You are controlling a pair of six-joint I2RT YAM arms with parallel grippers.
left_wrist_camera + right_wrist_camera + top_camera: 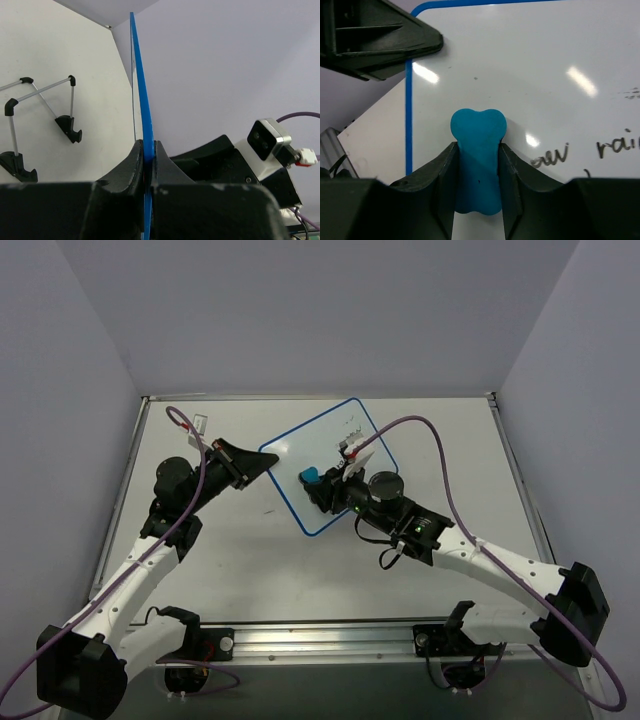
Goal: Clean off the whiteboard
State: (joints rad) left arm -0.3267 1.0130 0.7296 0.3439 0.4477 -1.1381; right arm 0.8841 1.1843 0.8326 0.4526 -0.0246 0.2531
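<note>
The whiteboard (345, 445), white with a thin blue rim, is held up slanted above the table. My left gripper (265, 462) is shut on its left corner; in the left wrist view the blue rim (140, 90) runs edge-on between the pressed jaws of that gripper (148, 155). Black handwriting (551, 156) shows on the board (520, 65), with more writing (620, 145) at the right. A small blue eraser (477, 145) rests on the board, and my right gripper (477, 170) is shut on its sides. From above, the eraser (311, 476) sits at the right gripper (318, 482).
A wire stand with black feet (65, 122) lies on the table beneath the board. The left gripper's black finger (380, 40) overlaps the board's corner near the eraser. Grey walls enclose the table (220, 560) at the back and sides. A purple cable (440, 455) arcs over the right arm.
</note>
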